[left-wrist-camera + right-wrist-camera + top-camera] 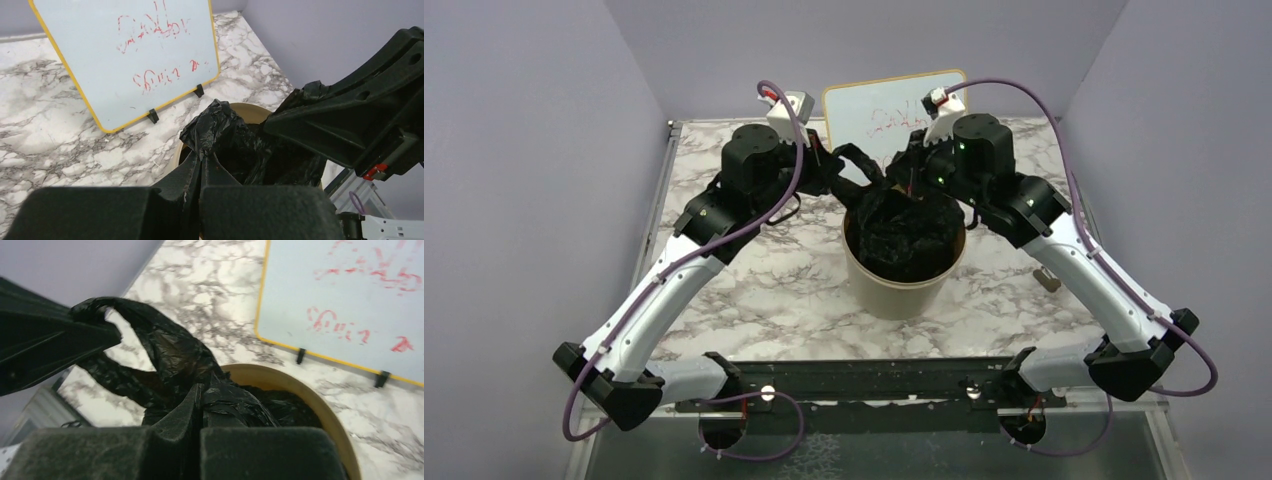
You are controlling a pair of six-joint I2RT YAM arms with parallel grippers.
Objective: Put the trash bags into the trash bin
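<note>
The cream trash bin [902, 290] stands mid-table, with the crinkly black trash bag [909, 235] bunched in its mouth and partly raised above the rim. My left gripper [867, 178] is over the bin's far left edge, shut on a fold of the bag [220, 131]; its fingertips [209, 154] pinch the plastic. My right gripper [911, 178] is over the far right edge, shut, with the bag [172, 352] gathered at its tips [201, 390]. In the right wrist view a strip of bag stretches to the left gripper [102, 326]. The bin's rim [305, 392] shows below.
A whiteboard [889, 112] with red writing and a yellow edge stands just behind the bin, close to both wrists [130, 55]. Marble tabletop [764, 290] lies around the bin. Purple walls close in on three sides.
</note>
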